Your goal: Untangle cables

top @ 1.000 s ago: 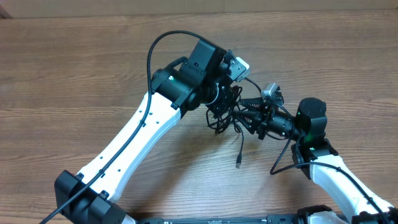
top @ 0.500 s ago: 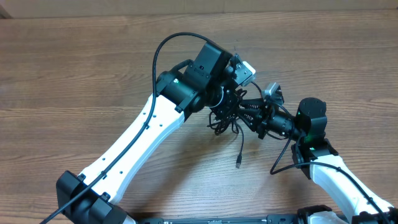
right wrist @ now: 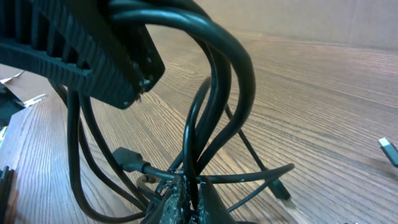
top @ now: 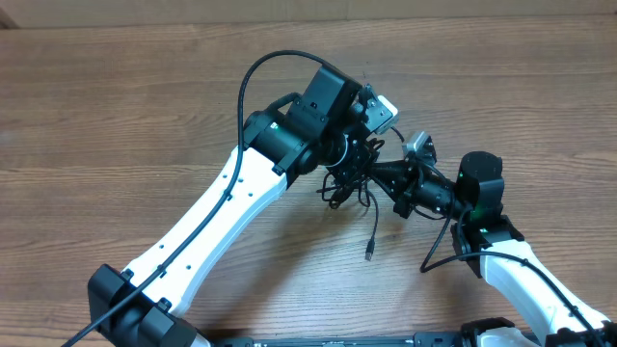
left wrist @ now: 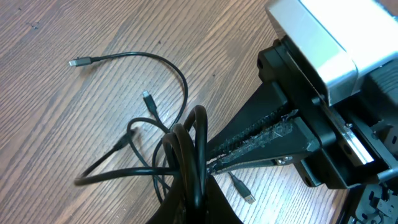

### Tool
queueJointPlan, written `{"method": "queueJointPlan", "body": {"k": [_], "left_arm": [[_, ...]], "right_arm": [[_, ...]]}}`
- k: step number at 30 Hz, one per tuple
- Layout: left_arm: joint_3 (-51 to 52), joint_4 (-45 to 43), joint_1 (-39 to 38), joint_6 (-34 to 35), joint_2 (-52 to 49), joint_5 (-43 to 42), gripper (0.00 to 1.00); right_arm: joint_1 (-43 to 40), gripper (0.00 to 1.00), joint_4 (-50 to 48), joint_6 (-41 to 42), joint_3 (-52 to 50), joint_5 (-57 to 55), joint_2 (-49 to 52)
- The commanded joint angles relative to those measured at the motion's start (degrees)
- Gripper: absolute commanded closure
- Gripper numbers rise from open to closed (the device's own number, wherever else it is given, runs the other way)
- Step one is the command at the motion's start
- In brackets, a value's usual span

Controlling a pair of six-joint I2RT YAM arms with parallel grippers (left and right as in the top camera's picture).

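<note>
Wooden table [top: 116,116] lies under everything. Above it, the white left arm [top: 222,207] and right arm [top: 525,270] meet mid-table, probably so each can take a different part of the knot and draw it apart. The left gripper [left wrist: 191,205] is clamped on the bunched cables [top: 343,189], holding loops up off the wood. The right gripper [right wrist: 186,200] is pinched together on strands just beside it. One loose plug [top: 369,254] trails below. No writing is legible.

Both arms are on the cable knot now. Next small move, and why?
Probably ease the right arm slowly away from the left arm. Both sets of jaws look shut on the cables, close together at one bunch with crossed loops; a gentle pull should show which strand frees.
</note>
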State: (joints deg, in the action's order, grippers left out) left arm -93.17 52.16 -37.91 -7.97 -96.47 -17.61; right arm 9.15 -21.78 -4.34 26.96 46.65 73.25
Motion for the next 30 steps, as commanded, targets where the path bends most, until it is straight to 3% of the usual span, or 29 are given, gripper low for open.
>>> {"method": "queueJointPlan", "body": {"k": [1,4,5,7,8,13,16,19,23,30], "left_arm": [[-1.16,-0.59,-0.74,-1.22,0.2,-1.92,0.96],[-1.16,-0.57,-0.74,-1.18,0.2,-1.92,0.95],[-1.16,-0.57,-0.74,-1.18,0.2,-1.92,0.95],[-1.16,-0.59,-0.76,-1.18,0.2,-1.97,0.96],[-1.18,-0.59,-0.76,-1.18,0.2,-1.99,0.96],[-1.16,-0.66,-0.76,-1.22,0.2,-3.48,0.96],[-1.16,-1.2,-0.79,-1.22,0.2,-5.4,0.95],[-1.16,-1.84,-0.81,-1.22,0.2,-6.49,0.96],[-1.16,-1.86,-0.81,-1.22,0.2,-6.49,0.96],[-1.16,-1.86,-0.81,-1.25,0.2,-6.47,0.96]], "right_arm": [[0.11,0.96,0.35,-0.68,0.48,-1.88,0.17],[0.11,0.96,0.46,-0.68,0.48,-1.88,0.17],[0.11,0.91,0.5,-0.66,0.48,-1.86,0.17],[0.11,0.66,0.52,-0.63,0.48,-1.84,0.17],[0.11,0.6,0.5,-0.63,0.48,-1.84,0.17],[0.11,0.46,0.5,-0.66,0.48,-1.86,0.17],[0.11,0.44,0.52,-0.66,0.48,-1.88,0.17],[0.11,0.47,0.52,-0.66,0.48,-1.86,0.17],[0.11,0.73,0.5,-0.68,0.48,-1.86,0.17],[0.11,0.95,0.5,-0.7,0.48,-1.86,0.17]]}}
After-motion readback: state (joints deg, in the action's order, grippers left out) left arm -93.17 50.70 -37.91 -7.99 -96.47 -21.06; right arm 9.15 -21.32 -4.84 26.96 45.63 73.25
